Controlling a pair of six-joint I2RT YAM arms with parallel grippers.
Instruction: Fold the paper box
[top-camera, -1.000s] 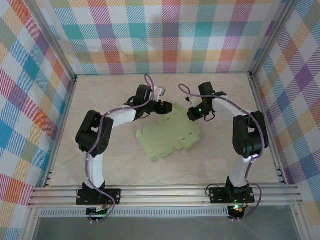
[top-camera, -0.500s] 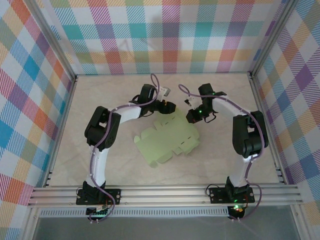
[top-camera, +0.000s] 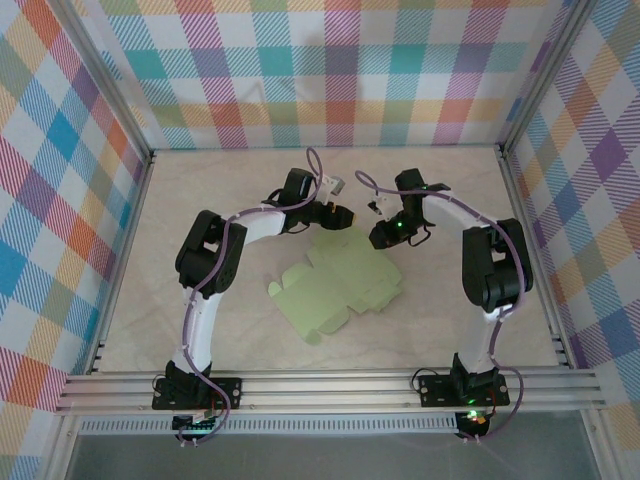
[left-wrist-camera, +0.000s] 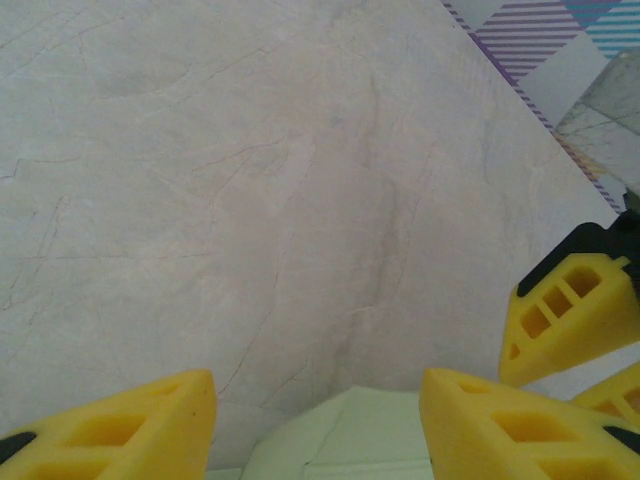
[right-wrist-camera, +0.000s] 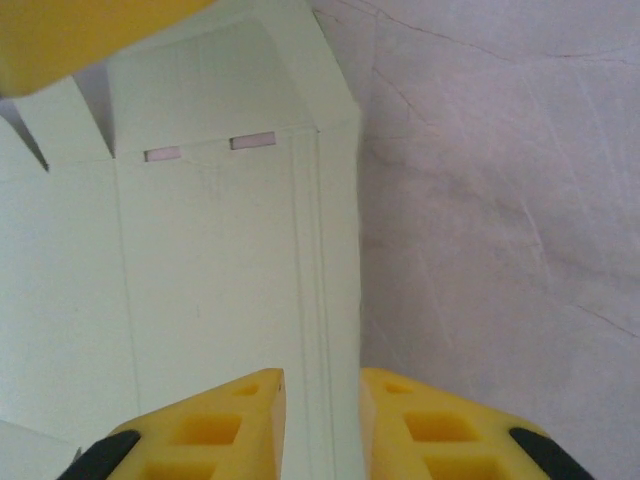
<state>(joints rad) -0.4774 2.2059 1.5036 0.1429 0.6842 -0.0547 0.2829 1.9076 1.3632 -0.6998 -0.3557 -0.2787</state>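
The flat green paper box (top-camera: 335, 283) lies in the middle of the tabletop (top-camera: 280, 345). The left fingers (left-wrist-camera: 130, 425) are wide apart at its far edge, holding nothing. The right fingers (right-wrist-camera: 215, 425) are a little apart over its right edge.

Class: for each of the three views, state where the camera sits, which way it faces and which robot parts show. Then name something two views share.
Top external: above and behind the bases, facing down onto the table; both arms, left gripper, right gripper, paper box.
Left wrist: on the left arm, facing down at the table; its yellow fingers at the bottom.
Right wrist: on the right arm, facing down at the box's edge; its fingers at the bottom.
Shared: both wrist views catch the box and the other gripper's finger.
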